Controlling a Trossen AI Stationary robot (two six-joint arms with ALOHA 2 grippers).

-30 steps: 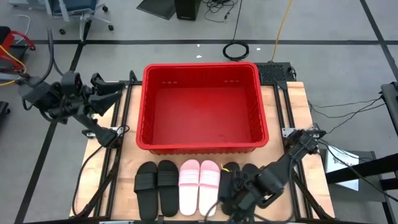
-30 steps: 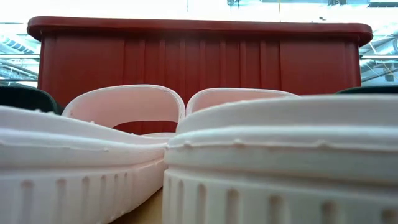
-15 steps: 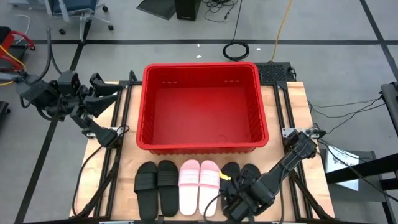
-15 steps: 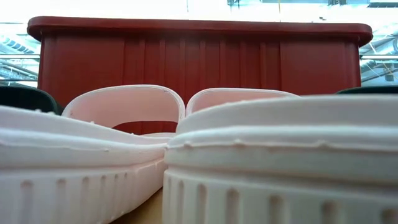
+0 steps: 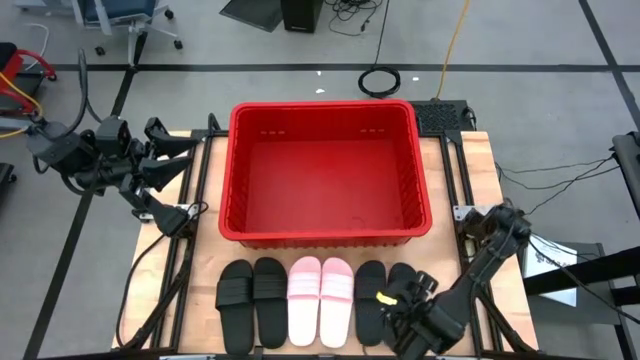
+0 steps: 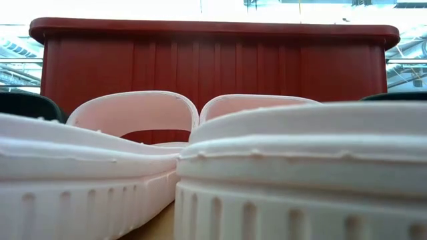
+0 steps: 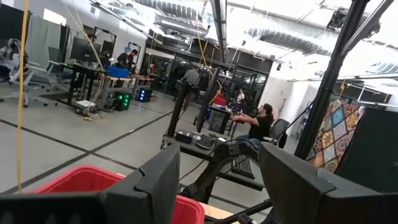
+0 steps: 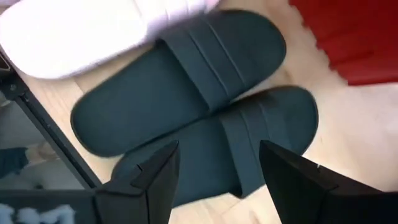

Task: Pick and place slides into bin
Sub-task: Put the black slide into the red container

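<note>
Six slides lie in a row, soles down, along the table's near edge: a black pair on the left, a pink pair in the middle, and a black pair on the right. The red bin stands behind them, with no slide in it. My right gripper hovers open over the middle of the rightmost black slide, touching nothing. My left gripper waits open beyond the table's far left corner. The low view shows the pink slides close up in front of the bin.
The table's near edge runs just behind the slides' heels. The bin's near wall stands a short way beyond the slides' toes. Bare wood shows to the right of the bin. People sit at desks in the room behind.
My right gripper has drawn back toward the table's right edge, uncovering more of the right black pair. The slides have stayed where they were.
</note>
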